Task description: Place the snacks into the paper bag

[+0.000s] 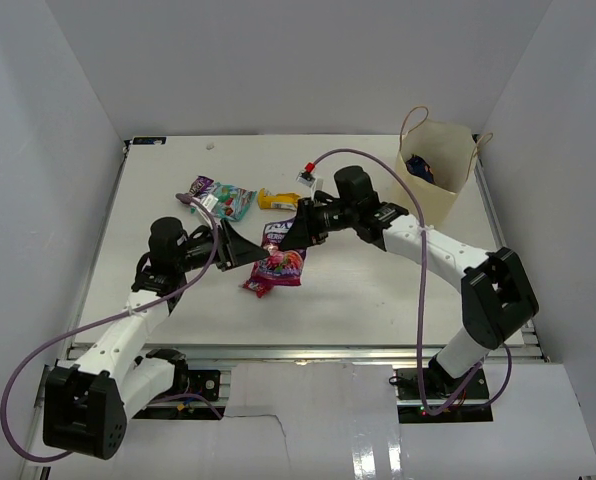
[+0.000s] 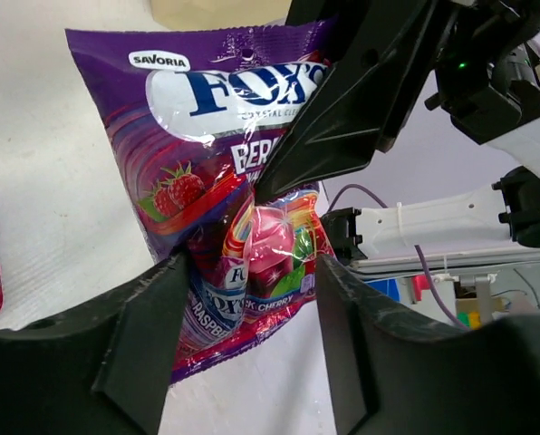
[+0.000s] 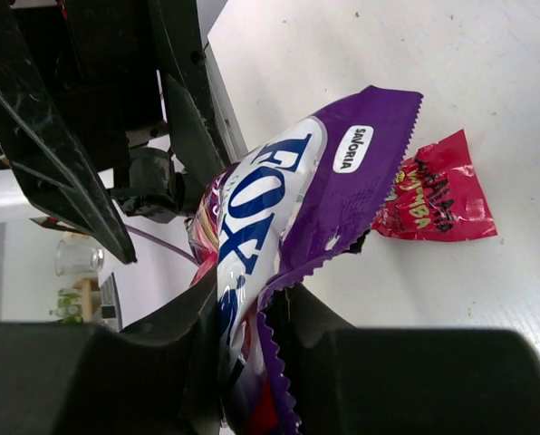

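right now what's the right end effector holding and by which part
The purple packet, pinched near its serrated edge by the right end effector. The left end effector flanks its other end; grip unclear.

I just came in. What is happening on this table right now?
The right gripper is shut on the purple packet and holds it up. The left gripper is open, with the packet's lower end between its fingers. The paper bag stands at the far right with a dark packet inside. A red packet, a teal packet and a yellow packet lie on the table.
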